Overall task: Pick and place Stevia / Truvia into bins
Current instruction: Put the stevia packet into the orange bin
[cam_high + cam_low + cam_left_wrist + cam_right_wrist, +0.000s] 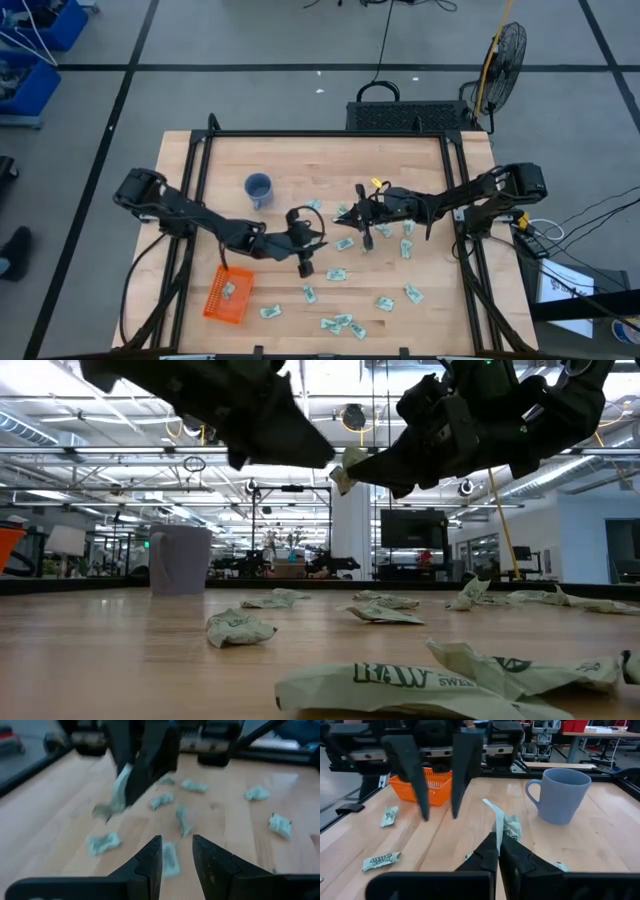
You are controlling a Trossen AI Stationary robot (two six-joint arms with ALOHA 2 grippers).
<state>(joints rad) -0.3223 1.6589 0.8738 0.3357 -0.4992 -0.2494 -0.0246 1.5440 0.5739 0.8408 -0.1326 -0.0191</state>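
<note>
so the left gripper (176, 851) is sitting low with its two dark fingers (150, 860) parted, a gap showing between them. Past them the right gripper (131, 785) is hanging over the wooden table (45, 820), pinching a pale green sachet (121, 787) that's dangling off the wood. More crumpled sachets (192, 785) are lying scattered across the table beyond, one packet (170, 860) sitting just ahead of the fingers

Motion blur smears, seemingly, the sachets (102, 842) in left wrist view.
</note>
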